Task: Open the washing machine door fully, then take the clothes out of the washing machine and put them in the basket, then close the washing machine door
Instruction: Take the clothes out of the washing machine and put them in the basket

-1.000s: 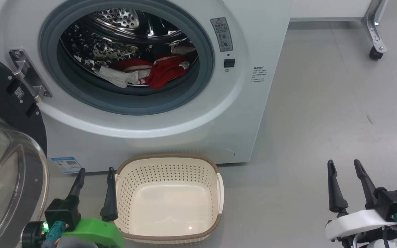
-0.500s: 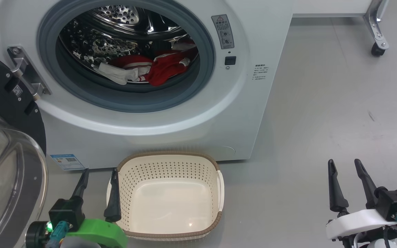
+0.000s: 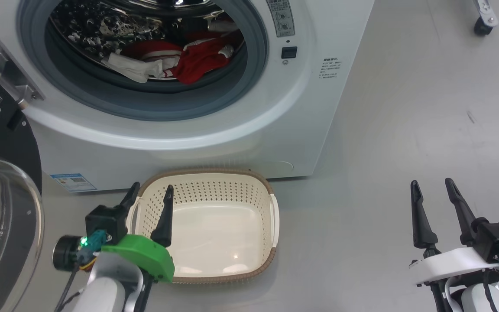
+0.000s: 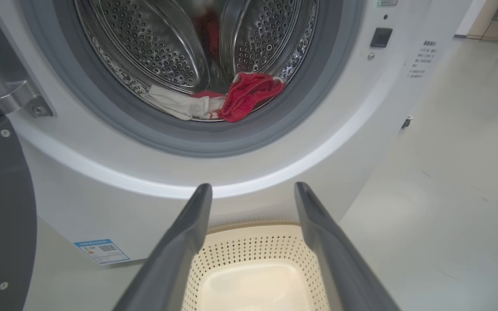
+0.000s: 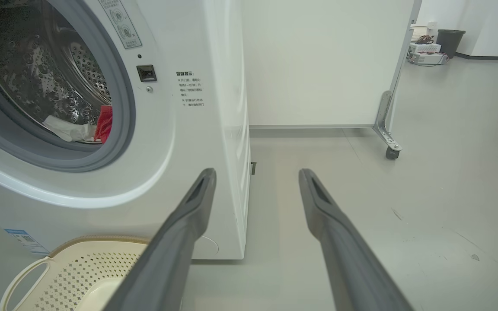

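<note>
Door: the large round glossy black washing machine door (image 3: 13, 143), clear glass bowl at its centre, stands swung wide at the left edge of the head view. You can likely count step one done.

Clothes (image 3: 180, 65): soft red garments with white trim plus white fabric, top centre of frame. They lie low in the perforated steel drum (image 4: 167, 52) of the big white front-loading washing machine (image 3: 314, 108). The heap runs left to right, white end left, red end right.

Basket: the cream perforated plastic basket with a brown woven-look rim (image 3: 249, 177) sits on the floor just before the machine, lower centre, nothing in it.

Left pincer (image 3: 152, 187): lower left, fingers spread wide, holding nothing, tips over the basket's left rim.

Right pincer (image 3: 431, 183): lower right, equally wide, also holding nothing, well off to the machine's side.

Relation: from your left pincer the heap lies straight up-frame, a touch right. In the left wrist view it sits directly above the gap between the fingers. Your left arm is the nearer one. Expect to reach up and over the grey rubber ring (image 4: 214, 142).
</note>
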